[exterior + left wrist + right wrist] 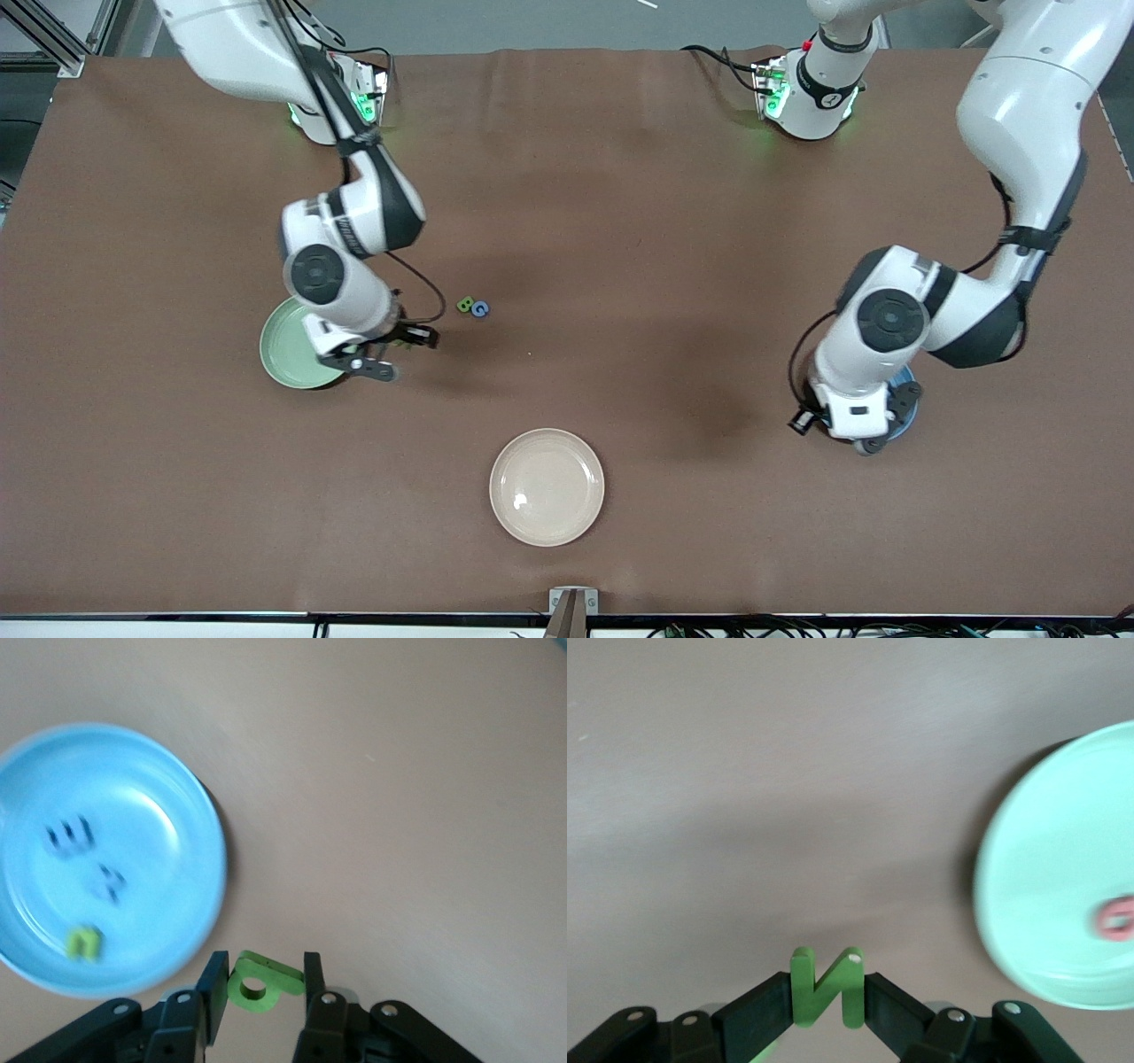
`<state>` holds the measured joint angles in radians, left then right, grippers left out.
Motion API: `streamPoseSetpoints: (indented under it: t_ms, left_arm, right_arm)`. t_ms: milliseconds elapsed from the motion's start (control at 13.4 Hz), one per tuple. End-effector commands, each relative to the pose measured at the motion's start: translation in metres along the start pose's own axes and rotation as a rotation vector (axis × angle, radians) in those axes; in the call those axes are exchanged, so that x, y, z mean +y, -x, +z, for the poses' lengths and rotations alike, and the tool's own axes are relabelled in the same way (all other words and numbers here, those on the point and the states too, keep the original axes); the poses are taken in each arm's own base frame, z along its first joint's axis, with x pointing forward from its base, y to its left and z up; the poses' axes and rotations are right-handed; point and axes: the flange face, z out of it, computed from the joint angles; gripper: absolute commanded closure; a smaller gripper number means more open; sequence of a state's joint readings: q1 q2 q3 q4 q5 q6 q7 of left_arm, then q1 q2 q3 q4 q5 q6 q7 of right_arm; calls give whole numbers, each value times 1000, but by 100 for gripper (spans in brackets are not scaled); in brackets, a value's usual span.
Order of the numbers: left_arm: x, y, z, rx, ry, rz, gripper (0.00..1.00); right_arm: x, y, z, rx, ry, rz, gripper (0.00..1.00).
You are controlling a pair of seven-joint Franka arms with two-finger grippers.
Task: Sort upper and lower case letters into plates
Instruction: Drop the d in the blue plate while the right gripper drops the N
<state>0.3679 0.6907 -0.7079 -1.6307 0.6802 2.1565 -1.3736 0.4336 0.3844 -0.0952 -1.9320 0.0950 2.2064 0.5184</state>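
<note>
Right gripper (827,992) clamps a green N-shaped letter (826,985) between its jaws, just beside the mint plate (1054,877), which holds one red letter (1118,918). Left gripper (263,985) grips a green looped letter (263,979) beside the blue plate (177,828) — three blurred letters inside, apparently two dark, one green. Two loose letters (473,307) lie mid-table.

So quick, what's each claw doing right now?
Left claw: shut on a green letter.
Right claw: shut on a green N.
</note>
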Motion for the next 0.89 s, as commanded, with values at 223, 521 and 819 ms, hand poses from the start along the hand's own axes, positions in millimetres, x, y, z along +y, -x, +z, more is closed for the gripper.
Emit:
streamPoseSetpoints:
  t_ms: [223, 521, 819]
  left_arm:
    - [-64, -41, 44, -69, -62, 64, 100]
    - [-74, -49, 58, -85, -63, 68, 73]
    - [-82, -60, 48, -71, -68, 51, 0]
  right_arm:
    - [101, 1, 15, -48, -6, -86, 100]
    - [163, -7, 51, 3, -26, -117, 100]
    - [175, -5, 88, -5, -24, -101, 99]
